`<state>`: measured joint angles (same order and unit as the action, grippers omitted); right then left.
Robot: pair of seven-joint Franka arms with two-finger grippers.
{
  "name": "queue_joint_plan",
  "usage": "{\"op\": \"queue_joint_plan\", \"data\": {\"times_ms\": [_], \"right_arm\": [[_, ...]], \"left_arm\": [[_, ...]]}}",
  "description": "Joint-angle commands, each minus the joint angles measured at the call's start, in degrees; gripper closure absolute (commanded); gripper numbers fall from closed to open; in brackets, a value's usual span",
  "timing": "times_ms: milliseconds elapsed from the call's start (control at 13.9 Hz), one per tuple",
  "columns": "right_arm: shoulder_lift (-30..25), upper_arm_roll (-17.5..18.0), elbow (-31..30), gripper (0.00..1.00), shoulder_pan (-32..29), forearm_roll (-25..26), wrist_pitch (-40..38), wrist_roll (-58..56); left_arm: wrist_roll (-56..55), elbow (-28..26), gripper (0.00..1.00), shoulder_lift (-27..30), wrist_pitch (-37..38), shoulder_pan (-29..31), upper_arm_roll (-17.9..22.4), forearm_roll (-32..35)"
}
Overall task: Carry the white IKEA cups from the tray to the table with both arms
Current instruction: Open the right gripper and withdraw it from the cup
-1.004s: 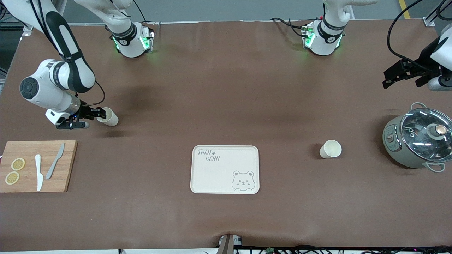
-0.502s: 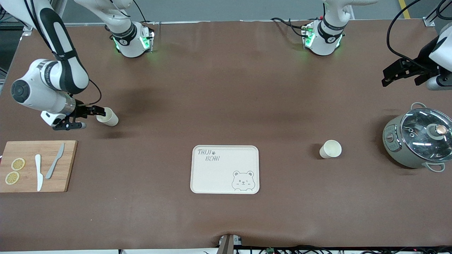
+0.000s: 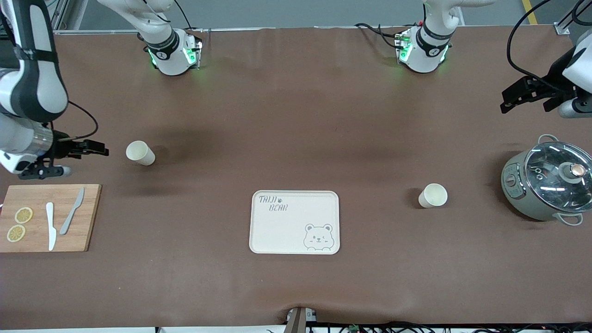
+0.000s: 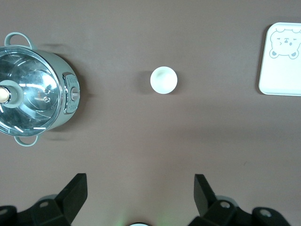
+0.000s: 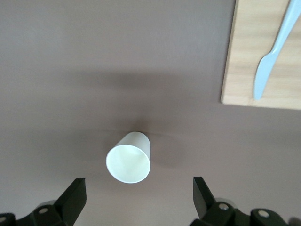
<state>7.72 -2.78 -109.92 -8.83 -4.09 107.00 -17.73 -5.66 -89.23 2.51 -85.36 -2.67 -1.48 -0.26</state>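
Observation:
One white cup (image 3: 140, 152) stands upright on the brown table toward the right arm's end. It shows rim-up in the right wrist view as the cup (image 5: 129, 162). My right gripper (image 3: 88, 161) is open and apart from this cup, off toward the table's end; its fingers (image 5: 77, 193) hold nothing. The other white cup (image 3: 433, 195) stands toward the left arm's end, between the bear-print tray (image 3: 294, 222) and a pot; the left wrist view shows this cup (image 4: 163, 80) well away from the jaws. My left gripper (image 3: 525, 108) waits open and high over the table's end.
A grey pot with a glass lid (image 3: 548, 180) stands near the left arm's end. A wooden cutting board (image 3: 48, 217) with two knives and lemon slices lies at the right arm's end, nearer the front camera than the right gripper. The tray carries nothing.
My right gripper has opened off the cup and drawn back toward the right arm's end of the table. That cup stays where it stood. The left arm has not moved.

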Motion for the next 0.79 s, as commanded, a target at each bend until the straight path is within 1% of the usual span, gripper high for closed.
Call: {"op": "queue_joint_plan", "data": {"times_ms": [0, 72, 143, 359, 574, 717], "right_arm": [[2.9, 0.41, 8.12, 0.0, 0.3, 0.49, -4.51, -0.1], [3.61, 0.5, 10.75, 0.0, 0.48, 0.58, -5.3, -0.28], [4.22, 0.5, 13.74, 0.0, 0.83, 0.58, -8.18, -0.28], [7.74, 0.5, 26.21, 0.0, 2.15, 0.49, -18.55, -0.02], [7.66, 0.41, 30.63, 0.0, 2.59, 0.58, -20.07, 0.15], [6.09, 0.32, 30.82, 0.0, 2.94, -0.04, -20.69, 0.59]], "left_arm": [[0.3, 0.63, 0.0, 0.21, 0.99, 0.56, -0.37, -0.18], [0.3, 0.63, 0.0, 0.21, 0.99, 0.48, -0.37, -0.18], [0.3, 0.63, 0.0, 0.21, 0.99, 0.39, -0.37, -0.18], [0.3, 0.72, 0.0, 0.12, 0.99, 0.47, -0.37, -0.18], [0.3, 0.72, 0.0, 0.12, 0.99, 0.56, -0.37, -0.09], [0.21, 0.72, 0.0, 0.03, 0.99, 0.56, -0.28, 0.0]]}}
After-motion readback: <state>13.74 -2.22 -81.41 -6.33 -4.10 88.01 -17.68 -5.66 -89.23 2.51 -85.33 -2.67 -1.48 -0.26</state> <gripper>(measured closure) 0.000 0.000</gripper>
